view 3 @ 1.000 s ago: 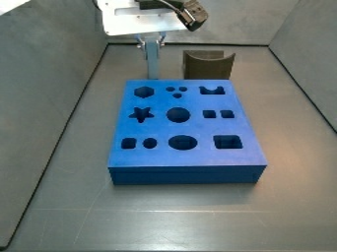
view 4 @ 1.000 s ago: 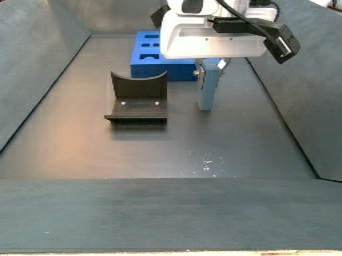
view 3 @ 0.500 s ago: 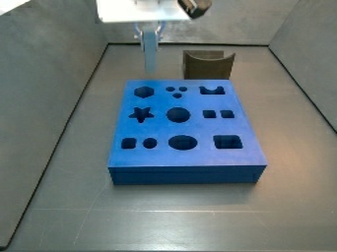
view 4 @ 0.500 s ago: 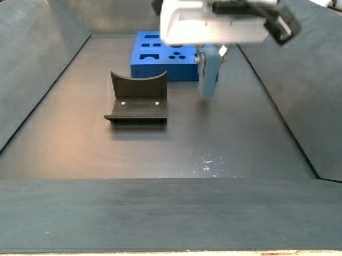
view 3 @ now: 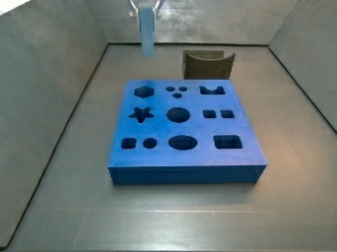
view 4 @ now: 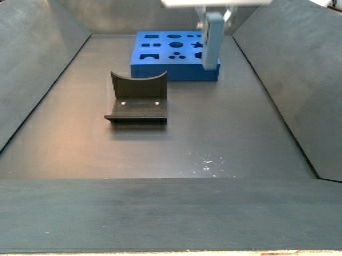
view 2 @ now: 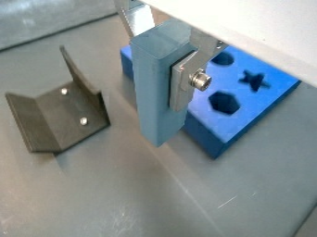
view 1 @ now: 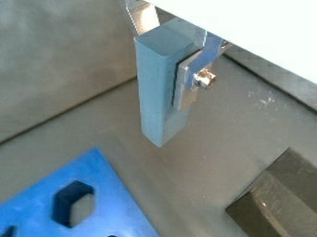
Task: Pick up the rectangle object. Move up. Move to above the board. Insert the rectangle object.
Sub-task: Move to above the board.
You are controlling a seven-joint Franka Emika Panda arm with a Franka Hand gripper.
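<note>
The rectangle object [view 1: 160, 88] is a slim light-blue bar that hangs upright, well off the floor. My gripper [view 1: 169, 51] is shut on its upper part, and a silver finger [view 1: 195, 76] lies flat against one side. Both wrist views show this grip, with the gripper [view 2: 164, 57] on the rectangle object [view 2: 158, 97]. In both side views the bar [view 3: 146, 30] [view 4: 211, 45] hangs from the top edge, and most of the gripper is out of frame. The board [view 3: 184, 128] [view 4: 167, 55], a thick blue slab with shaped holes, lies on the floor. The bar is beyond the board's far edge, beside the fixture.
The dark fixture [view 3: 207, 64] [view 4: 138, 100] [view 2: 56, 116] stands on the floor just past the board's far side. Grey sloping walls [view 3: 53, 108] enclose the floor on the sides. A corner of the board [view 1: 62, 199] and its hole-covered face [view 2: 242, 93] show under the bar.
The gripper has risen with the rectangle object in it. Its white body has left the top of one side view and nearly left the other, and the bar's lower end is now high above the floor.
</note>
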